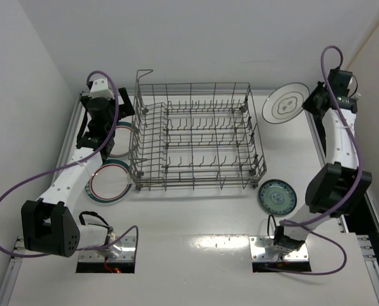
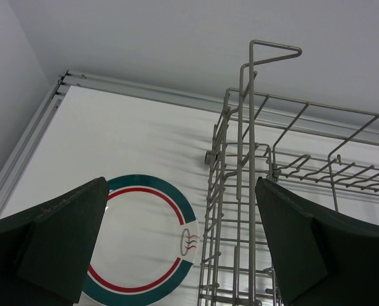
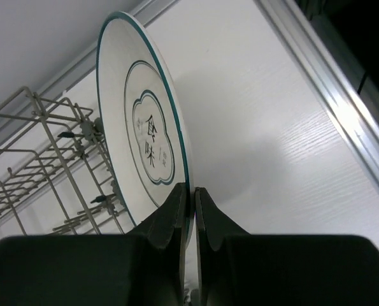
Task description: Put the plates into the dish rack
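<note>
Item: white round plate with a dark centre motif and thin dark rim line. It is off the white tabletop, pinched at its rim and standing nearly on edge, just beyond the far right corner of the rack. Holder: right gripper, fingers clamped on the rim with only the plate's thickness between them. Destination: large rectangular grey wire dish rack with rows of upright tines, with no plate in it yet. Key relation: seen from above, the rack lies at about eight o'clock from the held plate, its nearest corner close but apart. The left arm is plainly the nearer one to the rack. A disc has no long axis, so the plate's plane is what matters, and it probably needs to line up with a gap between tines before it goes down. Second holder: left gripper, fingers wide apart and empty. It hangs over a white round plate with red and green rim rings lying flat just beside the rack's left wall, which is at three o'clock from this gripper. Also flat on the table are a matching ringed plate at the rack's near left corner and a smaller teal patterned plate at its near right corner.
</note>
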Available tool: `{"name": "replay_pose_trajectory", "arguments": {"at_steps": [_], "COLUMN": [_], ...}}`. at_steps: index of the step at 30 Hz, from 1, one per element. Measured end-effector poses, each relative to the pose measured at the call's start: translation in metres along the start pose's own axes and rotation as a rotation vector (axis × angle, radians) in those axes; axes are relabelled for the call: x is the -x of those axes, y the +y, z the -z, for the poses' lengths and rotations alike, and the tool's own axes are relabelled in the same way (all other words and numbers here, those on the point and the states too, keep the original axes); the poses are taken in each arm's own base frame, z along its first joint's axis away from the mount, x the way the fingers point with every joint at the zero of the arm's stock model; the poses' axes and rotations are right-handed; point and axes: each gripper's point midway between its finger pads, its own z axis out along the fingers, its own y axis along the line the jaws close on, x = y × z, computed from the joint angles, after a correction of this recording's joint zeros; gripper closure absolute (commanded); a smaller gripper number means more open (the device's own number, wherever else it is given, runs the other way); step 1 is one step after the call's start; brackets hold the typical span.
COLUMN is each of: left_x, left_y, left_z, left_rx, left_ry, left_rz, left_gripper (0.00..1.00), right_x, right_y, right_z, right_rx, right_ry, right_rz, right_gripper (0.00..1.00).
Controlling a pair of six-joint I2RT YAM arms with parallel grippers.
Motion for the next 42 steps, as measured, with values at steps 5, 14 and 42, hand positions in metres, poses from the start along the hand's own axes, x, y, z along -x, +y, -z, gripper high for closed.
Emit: {"name": "replay_pose_trajectory", "arguments": {"at_steps": [5,14,42], "left_x": [0.0,0.0,-0.01], "left_y": [0.0,-0.001,-0.003], "left_z": [0.0,0.0,-0.002], "left_rx": [0.002,-0.005,-0.011], "left_ry": [0.0,0.002,0.032], "left_rz": [0.0,0.0,-0.002], "left_gripper": [0.0,0.0,0.0], "right_x": [0.01,0.018,-0.112], "right_y": [0.012,0.066,0.097], "right_z": [0.03,0.105,0.131], "right_rx": [-0.05,-0.02,-0.058], "right_ry": [-0.069,-0.206,-0.141], "right_rz": [0.087,0.263,0.667], "right_gripper": [1.0,1.0,1.0]}}
